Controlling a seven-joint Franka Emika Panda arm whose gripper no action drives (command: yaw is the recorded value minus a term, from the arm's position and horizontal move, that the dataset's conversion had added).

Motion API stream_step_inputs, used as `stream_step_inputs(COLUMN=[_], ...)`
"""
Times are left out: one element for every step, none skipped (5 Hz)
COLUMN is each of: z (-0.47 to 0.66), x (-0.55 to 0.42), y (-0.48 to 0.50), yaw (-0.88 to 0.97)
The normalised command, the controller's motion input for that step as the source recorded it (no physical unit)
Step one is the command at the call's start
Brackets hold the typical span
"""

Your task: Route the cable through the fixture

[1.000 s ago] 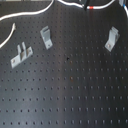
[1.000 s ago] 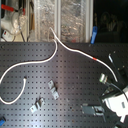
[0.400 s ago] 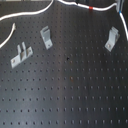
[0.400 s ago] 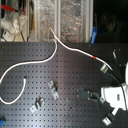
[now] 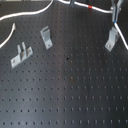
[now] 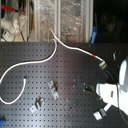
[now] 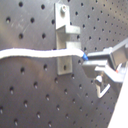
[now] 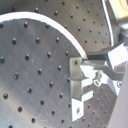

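The cable [image 5: 55,6] is a thin white cord along the back of the board, with a red band [image 5: 90,7]. In the second exterior view the cable [image 6: 30,65] loops from the left up and over to the right. The fixture [image 5: 111,39] stands upright at the first exterior view's right, its top tilting right. My gripper [image 5: 116,14] hovers just behind and above it. In the first wrist view the gripper [image 7: 94,63] is shut on the cable [image 7: 35,52] partway along, right beside the fixture [image 7: 65,35]. The second wrist view shows the gripper [image 8: 98,67] against the fixture [image 8: 75,80].
A similar bracket tilting left [image 5: 46,37] and a low two-pronged bracket [image 5: 20,54] stand on the black perforated board [image 5: 70,90]. The arm's white body [image 6: 117,92] covers the second exterior view's right. Shelves with clutter [image 6: 45,17] lie behind the board.
The arm's hand has shifted a little toward the second exterior view's left and upward. The held part of the cable has moved with it, while the brackets have barely moved.
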Motion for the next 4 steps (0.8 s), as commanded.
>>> stream_step_inputs(z=[0.14, 0.0, 0.08, 0.15], x=[0.191, 0.0, -0.154, -0.214], y=[0.168, 0.0, 0.022, 0.057], yaw=[0.62, 0.0, 0.0, 0.0])
